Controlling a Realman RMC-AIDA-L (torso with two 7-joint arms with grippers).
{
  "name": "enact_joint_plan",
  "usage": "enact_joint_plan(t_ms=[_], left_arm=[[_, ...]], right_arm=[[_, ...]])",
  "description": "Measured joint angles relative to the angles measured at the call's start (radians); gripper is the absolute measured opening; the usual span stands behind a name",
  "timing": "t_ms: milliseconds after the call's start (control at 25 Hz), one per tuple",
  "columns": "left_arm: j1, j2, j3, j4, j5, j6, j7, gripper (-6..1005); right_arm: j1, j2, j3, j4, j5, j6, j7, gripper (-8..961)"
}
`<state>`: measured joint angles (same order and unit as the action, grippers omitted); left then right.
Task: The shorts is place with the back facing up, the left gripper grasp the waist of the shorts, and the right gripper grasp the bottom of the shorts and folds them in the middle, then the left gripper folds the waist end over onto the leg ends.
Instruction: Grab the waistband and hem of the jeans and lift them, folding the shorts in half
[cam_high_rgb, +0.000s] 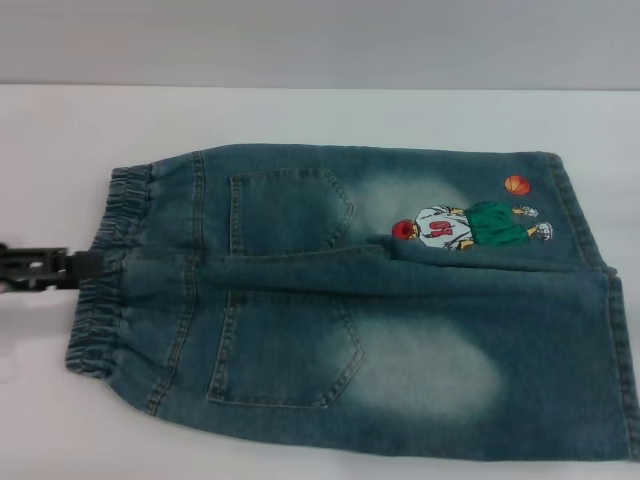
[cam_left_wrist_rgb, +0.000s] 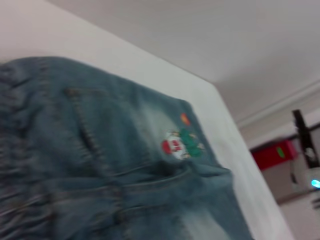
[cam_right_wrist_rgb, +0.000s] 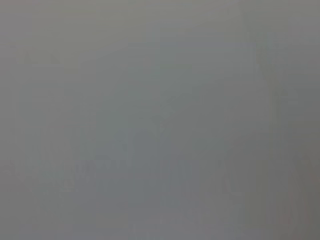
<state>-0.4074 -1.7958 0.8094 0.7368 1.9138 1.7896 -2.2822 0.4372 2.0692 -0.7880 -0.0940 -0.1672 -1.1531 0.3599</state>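
Observation:
The shorts lie flat on the white table, back side up, both back pockets showing. The waist of the shorts points left and the bottom of the shorts reaches the right edge of the head view. A cartoon print sits on the far leg. My left gripper comes in low from the left, its tip at the middle of the waistband. The left wrist view looks along the shorts from the waist. Far off it shows the right arm's blue light, beyond the table edge.
Bare white tabletop runs behind the shorts and to their left. A red object stands in the background off the table. The right wrist view shows only plain grey.

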Motion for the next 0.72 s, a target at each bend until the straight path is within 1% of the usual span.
enact_joint_plan(t_ms=[80, 120, 240, 400, 720], left_arm=[[0.023, -0.002, -0.053, -0.006, 0.05, -0.021, 0.009, 819], [0.023, -0.002, -0.053, -0.006, 0.05, -0.021, 0.009, 819], [0.036, -0.007, -0.084, -0.008, 0.125, -0.061, 0.012, 819], [0.034, -0.017, -0.087, -0.008, 0.181, -0.095, 0.012, 818], [0.018, -0.029, -0.08, -0.008, 0.257, -0.13, 0.012, 817]], right_arm=[[0.001, 0.0, -0.004, -0.005, 0.0, 0.013, 0.0, 566], [0.002, 0.0, -0.005, -0.007, 0.0, 0.019, 0.0, 566], [0.007, 0.0, -0.006, -0.009, 0.0, 0.029, -0.002, 566], [0.009, 0.0, -0.006, -0.009, 0.0, 0.033, -0.003, 566], [0.008, 0.0, -0.007, -0.008, 0.0, 0.034, -0.003, 567]])
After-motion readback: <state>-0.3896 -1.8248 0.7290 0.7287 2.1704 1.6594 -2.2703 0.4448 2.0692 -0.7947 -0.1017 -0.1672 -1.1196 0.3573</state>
